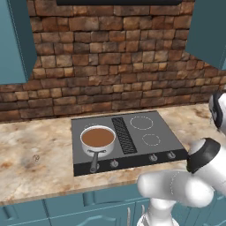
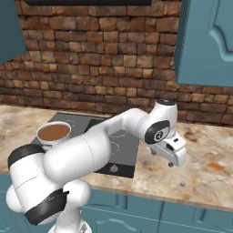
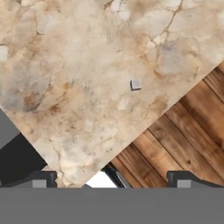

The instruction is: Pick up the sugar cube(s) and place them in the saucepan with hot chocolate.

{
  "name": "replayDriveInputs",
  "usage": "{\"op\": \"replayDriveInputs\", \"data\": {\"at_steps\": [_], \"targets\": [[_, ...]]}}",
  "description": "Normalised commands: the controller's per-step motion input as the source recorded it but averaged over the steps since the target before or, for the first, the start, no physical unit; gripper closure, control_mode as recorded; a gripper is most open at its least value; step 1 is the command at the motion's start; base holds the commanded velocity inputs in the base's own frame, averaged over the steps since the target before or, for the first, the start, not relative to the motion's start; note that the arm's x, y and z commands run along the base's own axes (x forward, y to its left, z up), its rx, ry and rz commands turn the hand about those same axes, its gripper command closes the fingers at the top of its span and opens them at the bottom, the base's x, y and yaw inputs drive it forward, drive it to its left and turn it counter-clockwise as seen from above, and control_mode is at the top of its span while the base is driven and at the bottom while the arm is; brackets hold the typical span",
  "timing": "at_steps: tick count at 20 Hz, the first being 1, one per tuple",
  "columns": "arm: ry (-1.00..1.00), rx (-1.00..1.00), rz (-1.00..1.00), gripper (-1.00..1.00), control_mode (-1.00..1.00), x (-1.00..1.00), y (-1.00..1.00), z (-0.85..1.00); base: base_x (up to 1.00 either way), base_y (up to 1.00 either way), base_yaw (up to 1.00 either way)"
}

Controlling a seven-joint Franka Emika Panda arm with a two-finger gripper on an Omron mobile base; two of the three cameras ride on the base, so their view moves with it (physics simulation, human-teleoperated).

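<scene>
Counter (image 2: 205, 159): beige marbled stone ran beneath the brick wall.
Cooktop (image 1: 137, 137): dark, set into the counter.
Saucepan (image 1: 98, 137): sat on the cooktop's front left ring, brown liquid inside.
Gripper (image 2: 172, 163): hung above the counter, right of the cooktop; fingers stood apart, seemingly empty.
Sugar cube (image 3: 136, 84): lay on the counter near its front edge, below the gripper.

We see a brick wall (image 1: 110, 66) rising behind a beige marbled counter (image 1: 35, 154). Teal cabinets (image 1: 15, 39) hang on that wall, more teal cabinet fronts (image 1: 66, 212) sit under the counter, and wooden floor (image 3: 183, 131) lies below its edge.
</scene>
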Motion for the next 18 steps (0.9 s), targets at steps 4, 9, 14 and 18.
{"op": "replayDriveInputs", "data": {"at_steps": [4, 9, 14, 18], "targets": [[0.03, 0.00, -0.02, -1.00, -1.00, 0.03, -0.33, -0.31, 0.00, 0.00, 0.00], [0.00, 0.01, 0.02, -1.00, -1.00, 0.01, -0.45, -0.37, 0.00, 0.00, 0.00], [0.01, 0.03, 0.04, -1.00, -1.00, 0.07, -0.49, -0.38, 0.00, 0.00, 0.00], [0.00, 0.06, 0.07, -1.00, -1.00, 0.11, -0.18, -0.20, 0.00, 0.00, 0.00]]}}
